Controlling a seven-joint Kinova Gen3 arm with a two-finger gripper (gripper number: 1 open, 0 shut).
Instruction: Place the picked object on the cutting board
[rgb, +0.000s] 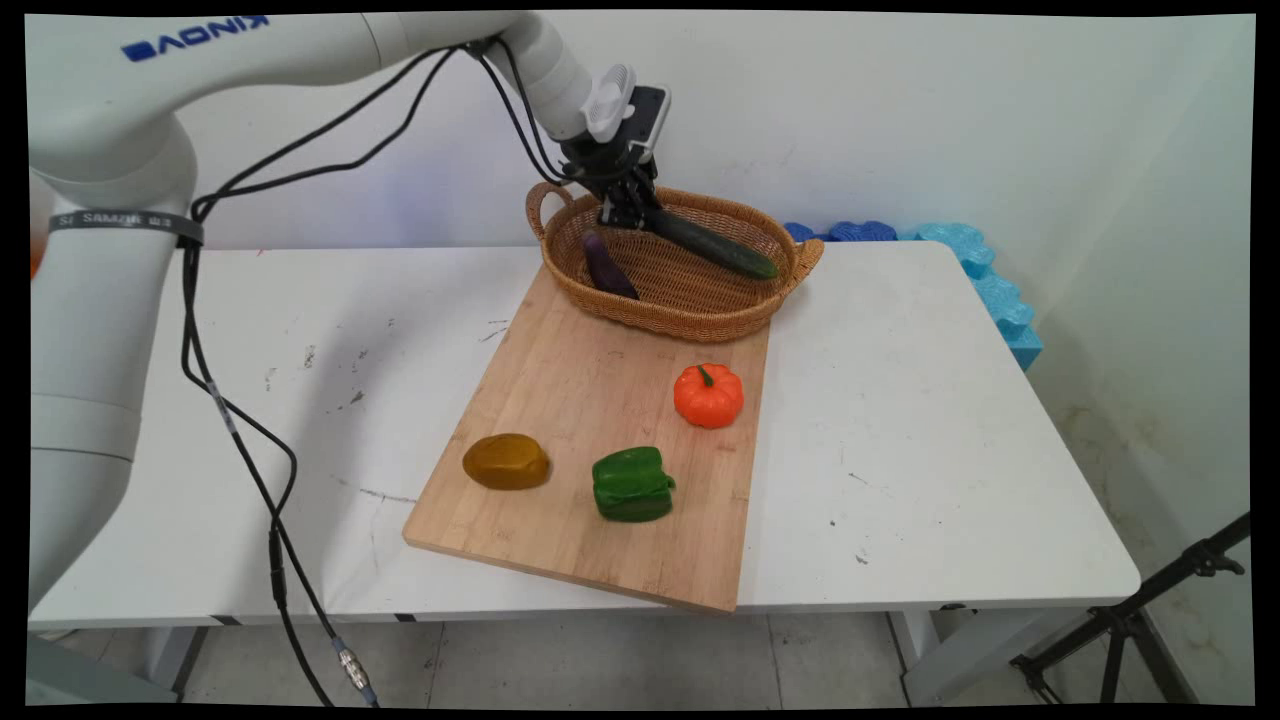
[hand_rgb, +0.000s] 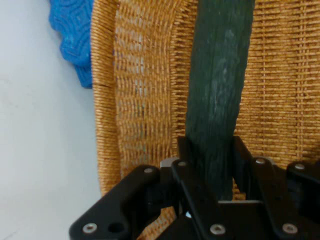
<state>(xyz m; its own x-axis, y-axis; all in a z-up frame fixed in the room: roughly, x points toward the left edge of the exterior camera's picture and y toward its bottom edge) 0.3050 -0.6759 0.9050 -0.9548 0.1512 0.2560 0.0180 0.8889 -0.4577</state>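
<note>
over the far end of the cutting board (rgb: 600, 420), the tool (rgb: 628, 205) hung just inside the back rim of the wicker basket (rgb: 690, 300), its two fingers (hand_rgb: 192, 165) clamped on one end of a dark green cucumber (rgb: 715, 245). cucumber's long axis ran from the tool down and toward the basket's right-hand handle, free end low over the weave near the right wall; whether that end touched the basket could not be told from the main view. hand view agreed: the cucumber (hand_rgb: 217, 90) ran straight out between the fingers along the tool's line of sight, woven floor behind it, basket rim (hand_rgb: 102, 100) off to one side. a small purple eggplant (rgb: 608, 265) lay in the basket's left part, beside the cucumber but apart from it. basket sat on the board's far edge, near the back of the white bench (rgb: 900, 420), close to the wall; blue foam pieces (rgb: 985, 275) lay just beyond its right handle. remaining items on the board, well apart from the tool: orange pumpkin (rgb: 708, 395) nearest the basket, green pepper (rgb: 632, 485) and brown potato (rgb: 506, 462) toward the near edge. open bench to the left and right of the board; room above the basket unobstructed.
</note>
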